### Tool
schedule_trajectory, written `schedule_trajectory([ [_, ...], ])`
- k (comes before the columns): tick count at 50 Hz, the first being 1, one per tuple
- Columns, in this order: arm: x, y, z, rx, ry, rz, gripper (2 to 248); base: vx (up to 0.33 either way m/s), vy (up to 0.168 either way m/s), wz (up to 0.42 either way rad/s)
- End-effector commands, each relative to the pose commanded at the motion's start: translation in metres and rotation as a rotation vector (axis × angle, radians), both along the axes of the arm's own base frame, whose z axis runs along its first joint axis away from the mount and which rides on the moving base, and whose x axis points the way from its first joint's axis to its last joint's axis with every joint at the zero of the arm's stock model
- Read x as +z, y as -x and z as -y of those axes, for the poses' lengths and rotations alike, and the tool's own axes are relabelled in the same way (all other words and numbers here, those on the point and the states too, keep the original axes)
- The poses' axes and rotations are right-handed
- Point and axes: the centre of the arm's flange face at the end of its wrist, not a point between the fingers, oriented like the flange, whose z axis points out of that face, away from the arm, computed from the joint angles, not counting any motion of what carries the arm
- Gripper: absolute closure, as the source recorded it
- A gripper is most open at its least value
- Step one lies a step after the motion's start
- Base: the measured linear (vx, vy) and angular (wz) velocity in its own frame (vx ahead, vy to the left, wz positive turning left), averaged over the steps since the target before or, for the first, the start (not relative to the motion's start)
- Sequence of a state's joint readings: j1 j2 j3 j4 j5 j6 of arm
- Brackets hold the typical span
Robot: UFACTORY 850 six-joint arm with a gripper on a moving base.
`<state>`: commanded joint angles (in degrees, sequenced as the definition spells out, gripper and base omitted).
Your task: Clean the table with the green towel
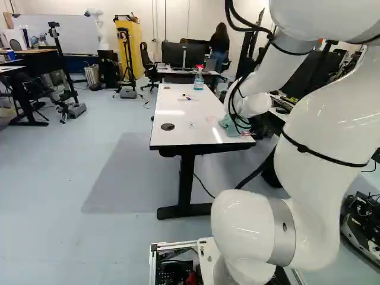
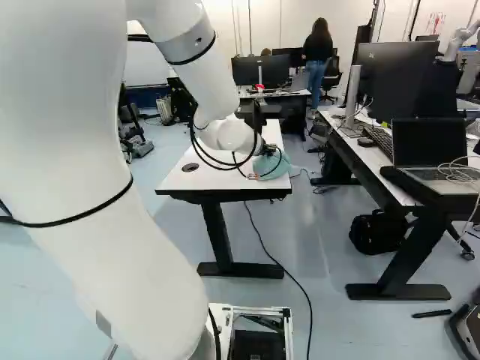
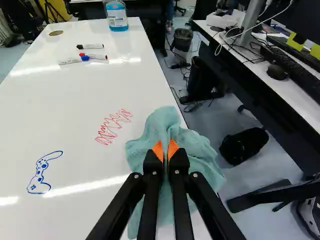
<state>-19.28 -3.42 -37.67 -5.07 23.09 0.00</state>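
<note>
My gripper [image 2: 270, 151] is low over the near right corner of the white table [image 2: 217, 178] in the right base view. In the wrist view the gripper [image 3: 166, 151] is shut on the green towel [image 3: 199, 150], a fold of it pinched between the orange pads. The cloth spreads around the fingers and reaches over the table's side edge. On the tabletop beside it are a red scribble [image 3: 114, 127] and, farther off, a blue drawing [image 3: 42, 172]. The towel [image 1: 229, 125] also shows beside the wrist in the left base view.
Several markers [image 3: 90, 56] lie farther up the table, with a spray bottle [image 1: 198, 79] beyond them. A desk with monitors and a laptop [image 2: 430, 150] stands to the right, a black bag [image 2: 378, 232] under it. Another robot [image 1: 98, 27] stands far back. A cable [image 2: 279, 262] trails on the floor.
</note>
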Motion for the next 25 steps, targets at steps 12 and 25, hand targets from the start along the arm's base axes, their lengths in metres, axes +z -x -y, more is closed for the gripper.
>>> schedule_trajectory([
  [12, 0.013, 0.000, -0.001, 0.002, 0.010, 0.027, 220, 0.000, 0.000, 0.000],
  [25, 0.028, -0.013, -0.001, 0.010, 0.020, 0.058, 220, 0.000, 0.000, 0.000],
])
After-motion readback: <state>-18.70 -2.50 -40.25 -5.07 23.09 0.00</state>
